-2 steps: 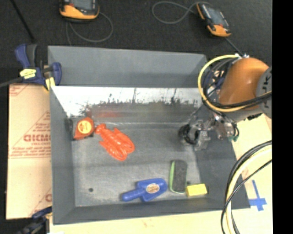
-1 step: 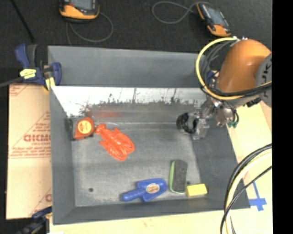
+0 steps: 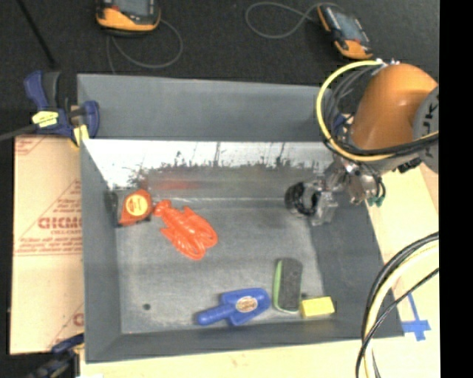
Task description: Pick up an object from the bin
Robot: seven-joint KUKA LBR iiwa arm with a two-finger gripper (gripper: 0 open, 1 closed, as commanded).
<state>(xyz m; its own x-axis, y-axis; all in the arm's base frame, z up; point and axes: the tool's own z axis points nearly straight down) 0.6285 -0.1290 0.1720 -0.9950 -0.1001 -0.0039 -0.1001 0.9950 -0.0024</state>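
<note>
**At the far right corner of the grey metal bin (image 3: 100,251), the two-finger gripper (image 3: 322,207) sat low**

The bin took up most of the camera view. Its floor was a dull, speckled grey. Its far wall was brighter, scuffed and streaked with dark scratches along the top. Around it lay a black surface (image 3: 222,52) with thin cables looped across it, and two orange-and-black handheld devices (image 3: 127,13) rested there beyond the bin's far rim.

The arm's orange domed cover (image 3: 388,103), ringed by yellow and black cables, hung over the bin's right far corner. Below it the gripper was down near the floor, close to the far wall. How its jaws stood could not be told.

An orange-red plastic lobster toy (image 3: 185,230) lay left of centre. A blue plastic toy with a round emblem (image 3: 235,306) rested by the near wall. To its right lay a dark oblong sponge with a green edge (image 3: 288,284). An orange tape measure (image 3: 135,207) sat at the left, just beside the lobster. A small yellow block (image 3: 318,307) lay against the sponge's near end.

The thing nearest the gripper was a small dark rounded thing (image 3: 299,198), just to its left on the floor by the far wall. Whether the two touched could not be told
</note>
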